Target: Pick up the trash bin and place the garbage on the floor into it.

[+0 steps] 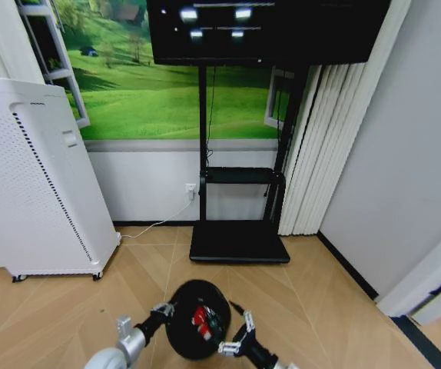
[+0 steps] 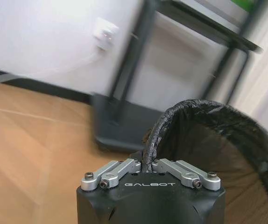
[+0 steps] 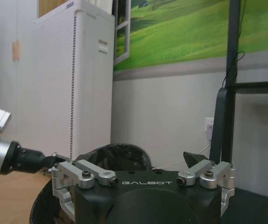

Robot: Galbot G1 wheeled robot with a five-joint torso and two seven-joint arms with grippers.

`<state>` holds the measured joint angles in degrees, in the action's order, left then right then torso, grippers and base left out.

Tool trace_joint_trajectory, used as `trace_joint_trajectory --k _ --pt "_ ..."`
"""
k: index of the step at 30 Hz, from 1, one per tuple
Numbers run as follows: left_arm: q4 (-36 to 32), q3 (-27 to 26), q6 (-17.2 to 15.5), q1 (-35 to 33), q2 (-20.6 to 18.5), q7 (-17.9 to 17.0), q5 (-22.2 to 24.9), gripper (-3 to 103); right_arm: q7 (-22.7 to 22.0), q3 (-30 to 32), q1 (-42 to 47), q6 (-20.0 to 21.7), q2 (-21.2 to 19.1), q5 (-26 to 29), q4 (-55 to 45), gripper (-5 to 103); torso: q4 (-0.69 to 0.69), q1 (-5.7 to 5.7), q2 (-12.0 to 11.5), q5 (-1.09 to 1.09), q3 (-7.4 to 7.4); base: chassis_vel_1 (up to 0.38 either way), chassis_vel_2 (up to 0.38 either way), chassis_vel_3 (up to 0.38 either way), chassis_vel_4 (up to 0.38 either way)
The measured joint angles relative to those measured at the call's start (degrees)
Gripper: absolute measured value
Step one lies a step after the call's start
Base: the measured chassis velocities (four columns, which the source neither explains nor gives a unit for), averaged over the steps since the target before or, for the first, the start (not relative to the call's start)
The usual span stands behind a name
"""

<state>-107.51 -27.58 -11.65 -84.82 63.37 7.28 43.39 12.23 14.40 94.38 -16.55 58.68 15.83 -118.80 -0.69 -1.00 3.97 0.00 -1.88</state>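
Reading "GALBOT" on left gripper (image 2: 146, 164), fingers pinching trash bin (image 1: 195, 319) rim; right gripper (image 1: 233, 347) fingers spread; standing over wooden floor (image 1: 320, 292).

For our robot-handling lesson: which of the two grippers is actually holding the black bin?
The left gripper. Its fingers are shut on the rim of the bin, as its wrist view shows, while the right gripper stands open beside the bin's other side.
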Motion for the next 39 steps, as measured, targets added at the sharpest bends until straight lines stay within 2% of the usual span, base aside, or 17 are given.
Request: trace_joint_trajectory --k 3,4,6,7,9,10,13,16,21,24,28,39 --pt "-1.79 -3.68 -0.32 -0.12 -0.09 -3.71 2.51 4 -3.39 2.35 -1.53 1.71 0.72 4.2 -1.5 100 -0.01 0.0 0.0 -0.02 0.0 0.0 0.0 0.0 0.0" --pt "-1.79 -3.68 -0.32 -0.12 -0.09 -3.71 2.51 4 -3.39 2.35 -1.53 1.71 0.72 4.2 -1.5 100 -0.01 0.0 0.0 -0.02 0.0 0.0 0.0 0.0 0.0" --pt "-3.55 -7.58 -0.55 -1.2 0.08 -5.2 3.27 4 -10.0 3.99 -2.48 4.84 2.19 5.05 -1.21 100 0.0 0.0 0.0 0.01 0.0 0.0 0.0 0.0 0.0" --pt "-3.55 -7.58 -0.55 -1.2 0.08 -5.2 3.27 4 -10.0 3.99 -2.48 4.84 2.19 5.05 -1.21 100 0.0 0.0 0.0 0.01 0.0 0.0 0.0 0.0 0.0" --pt "-5.29 -11.35 -0.87 -2.86 0.37 -5.65 3.59 4 -15.88 6.01 -2.63 8.17 3.58 5.52 -0.74 100 0.0 0.0 0.0 -0.01 0.0 0.0 0.0 0.0 0.0" --pt "-5.29 -11.35 -0.87 -2.86 0.37 -5.65 3.59 4 -15.88 6.01 -2.63 8.17 3.58 5.52 -0.74 100 0.0 0.0 0.0 -0.01 0.0 0.0 0.0 0.0 0.0" --pt "-8.03 -18.49 -1.33 -6.64 1.63 -5.74 3.74 4 -24.78 10.92 -0.94 14.43 5.82 6.3 -1.64 100 0.01 0.0 0.0 0.01 0.01 0.0 0.0 0.0 0.0" --pt "-8.72 -20.68 -1.39 -8.24 2.35 -5.42 3.54 4 -27.12 13.37 0.79 16.4 6.91 6.32 -2.88 100 0.0 0.0 0.0 -0.02 0.01 0.0 0.0 0.0 0.0" --pt "-10.1 -22.9 -1.47 -10.12 3.66 -4.81 3.56 4 -28.12 16.05 3.75 17.72 8.93 5.73 -5.58 100 0.0 0.0 0.0 -0.03 0.01 0.0 0.0 0.0 0.0" --pt "-11.44 -23.49 -1.65 -11.02 5.22 -4.65 3.69 4 -28.01 17.08 4.69 17.0 12.77 1.54 -6.09 100 -0.01 0.0 0.0 -0.01 0.01 0.0 0.0 0.0 0.0" --pt "-12.18 -23.57 -2.06 -11.37 5.92 -4.65 4.18 4 -27.41 17.51 4.93 16.11 14.64 -1.11 -5.9 100 -0.01 0.0 0.0 0.0 0.01 0.0 0.0 0.0 0.0" --pt "-14.0 -23.71 -2.92 -13.48 8.28 -5.34 5.02 4 -27.04 17.42 5.04 15.8 14.78 -1.55 -5.73 100 -0.01 0.01 0.0 -0.01 0.0 0.0 0.0 0.0 0.0"
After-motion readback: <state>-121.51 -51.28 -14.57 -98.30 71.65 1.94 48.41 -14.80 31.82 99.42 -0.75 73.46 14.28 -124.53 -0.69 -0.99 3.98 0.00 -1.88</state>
